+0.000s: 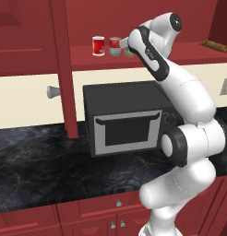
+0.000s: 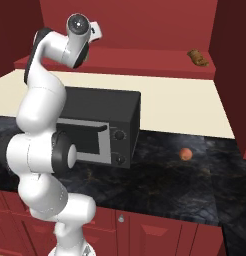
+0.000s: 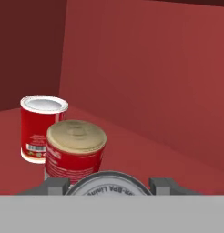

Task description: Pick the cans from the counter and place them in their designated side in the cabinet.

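Left base view, dark counter, red cabinet

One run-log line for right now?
arm: at cabinet shelf | gripper: shut on can | shelf: two red cans standing

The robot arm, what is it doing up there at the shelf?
The arm reaches up to the cabinet shelf. Its gripper is shut on a can with a silvery lid, at shelf level. Just ahead stand a red and pale can and an all-red can. Below, a microwave sits on the counter.
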Robot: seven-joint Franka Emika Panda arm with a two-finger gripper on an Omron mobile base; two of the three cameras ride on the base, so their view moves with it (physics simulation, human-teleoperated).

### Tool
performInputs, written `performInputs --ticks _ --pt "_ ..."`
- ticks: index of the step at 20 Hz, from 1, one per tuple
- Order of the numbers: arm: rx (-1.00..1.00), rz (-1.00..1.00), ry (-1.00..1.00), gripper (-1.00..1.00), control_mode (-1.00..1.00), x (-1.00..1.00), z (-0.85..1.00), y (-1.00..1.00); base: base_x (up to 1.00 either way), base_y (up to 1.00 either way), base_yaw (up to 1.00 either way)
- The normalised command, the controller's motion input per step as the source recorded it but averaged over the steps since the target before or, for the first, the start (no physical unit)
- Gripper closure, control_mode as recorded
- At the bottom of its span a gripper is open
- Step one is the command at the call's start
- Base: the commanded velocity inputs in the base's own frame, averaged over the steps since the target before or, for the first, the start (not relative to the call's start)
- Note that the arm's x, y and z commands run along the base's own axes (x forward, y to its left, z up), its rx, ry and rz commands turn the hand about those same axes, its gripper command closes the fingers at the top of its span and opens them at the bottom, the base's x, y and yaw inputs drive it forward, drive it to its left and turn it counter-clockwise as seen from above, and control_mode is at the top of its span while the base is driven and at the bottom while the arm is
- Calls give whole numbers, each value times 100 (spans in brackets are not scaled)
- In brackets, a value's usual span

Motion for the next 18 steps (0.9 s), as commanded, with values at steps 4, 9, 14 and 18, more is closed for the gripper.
performInputs --ticks 4,9,14,18 --pt "-4 0 4 -100 -100 19 -38 7 0 0 0" --pt "-4 0 3 -100 -100 18 -31 8 0 0 0" --pt "-4 0 2 -100 -100 16 -28 3 0 0 0" --pt "-2 1 -1 -100 -100 12 -12 0 0 0 0"
